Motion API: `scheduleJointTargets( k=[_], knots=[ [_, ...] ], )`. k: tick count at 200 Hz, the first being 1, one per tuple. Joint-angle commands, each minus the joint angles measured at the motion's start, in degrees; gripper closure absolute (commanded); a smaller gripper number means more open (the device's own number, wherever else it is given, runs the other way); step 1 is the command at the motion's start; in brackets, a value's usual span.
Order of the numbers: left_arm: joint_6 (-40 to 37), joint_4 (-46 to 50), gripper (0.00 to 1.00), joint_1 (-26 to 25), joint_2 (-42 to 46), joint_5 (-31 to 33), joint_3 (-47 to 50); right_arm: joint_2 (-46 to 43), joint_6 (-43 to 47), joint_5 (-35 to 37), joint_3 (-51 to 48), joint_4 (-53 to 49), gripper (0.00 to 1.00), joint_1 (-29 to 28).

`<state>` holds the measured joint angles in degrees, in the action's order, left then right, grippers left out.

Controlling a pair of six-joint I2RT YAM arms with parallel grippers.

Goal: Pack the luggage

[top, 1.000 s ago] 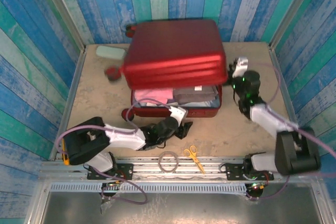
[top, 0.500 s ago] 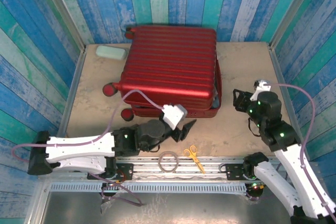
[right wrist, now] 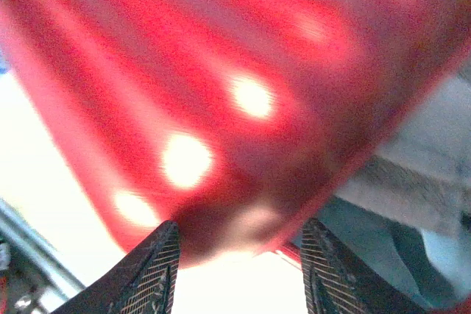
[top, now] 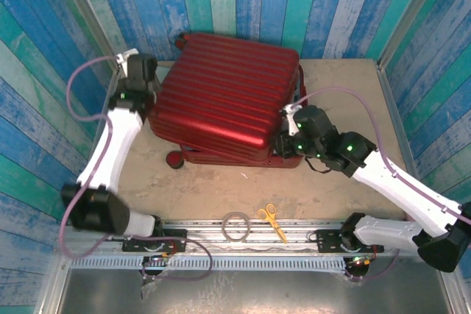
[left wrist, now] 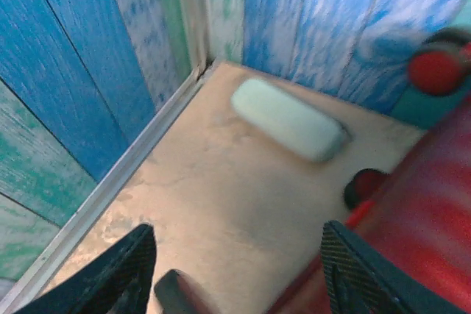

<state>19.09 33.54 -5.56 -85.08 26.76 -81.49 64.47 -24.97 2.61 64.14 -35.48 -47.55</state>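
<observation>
Top external view: suitcase lies on the desk, lid lowered but crooked, not yet shut.
Clothes peek out at the corner; left fingers are spread and empty, right fingers are spread at the lid edge.

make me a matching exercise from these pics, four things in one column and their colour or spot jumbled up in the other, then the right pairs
Things
1. luggage
2. scissors
3. ring
4. oblong case

Descriptions
A. pale green, lying in the far left corner
B. grey, lying flat at the near edge
C. glossy red and ribbed, the biggest thing in view
D. yellow handles, lying at the near edge

Pairs: 1-C, 2-D, 3-B, 4-A
</observation>
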Motion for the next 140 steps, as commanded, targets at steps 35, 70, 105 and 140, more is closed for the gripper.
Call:
scheduleJointTargets(
  k=[35, 70, 105, 140],
  knots=[
    [-2.38, 9.23, 0.50, 2.51, -17.80, -14.91, -8.96, -3.90, 1.07, 8.18, -4.11, -1.58, 0.51, -4.05],
    [-6.33, 17.17, 0.49, 5.58, -24.67, -11.62, -21.60, -4.92, 3.99, 1.61, -8.96, 1.68, 0.49, -4.77],
    [-8.67, 21.80, 0.53, 5.74, -26.20, -21.37, -19.37, -7.34, 13.82, -1.76, -13.17, 8.62, 0.51, -13.86],
    [-7.53, 16.30, 0.53, 5.39, -16.79, -34.90, -4.69, -3.66, 16.80, -0.78, -18.63, 14.66, 0.52, -17.78]
  ],
)
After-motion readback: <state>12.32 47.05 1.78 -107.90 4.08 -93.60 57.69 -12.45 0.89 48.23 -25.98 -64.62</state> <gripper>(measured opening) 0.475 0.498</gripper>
